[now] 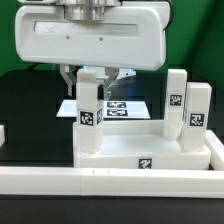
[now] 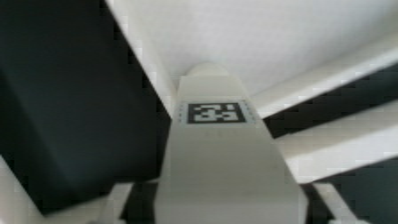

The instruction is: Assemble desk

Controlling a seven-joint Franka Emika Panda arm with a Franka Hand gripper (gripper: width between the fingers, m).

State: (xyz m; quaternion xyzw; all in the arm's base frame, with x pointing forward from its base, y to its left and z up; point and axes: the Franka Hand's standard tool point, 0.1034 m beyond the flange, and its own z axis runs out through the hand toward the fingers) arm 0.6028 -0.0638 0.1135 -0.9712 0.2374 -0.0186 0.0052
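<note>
Now pinching a leg (image 1: 90,110) upright in the gripper (image 1: 91,80), at the tabletop's (image 1: 150,152) left front corner in the exterior view. Standing at its right side, two more legs (image 1: 187,110).

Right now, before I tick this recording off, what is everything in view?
tabletop: one, white, near side of the table against the near border bar.
legs: three visible, white with black-and-white tags; one upright between the gripper's fingers at the tabletop's corner on the exterior view's left, two standing on the exterior view's right.
border bars: three, white, along the near edge and at the left and right sides.
marker board: one, white with tags, flat behind the tabletop.
table: one, black.
gripper: one, white body, closed on the leg.
</note>
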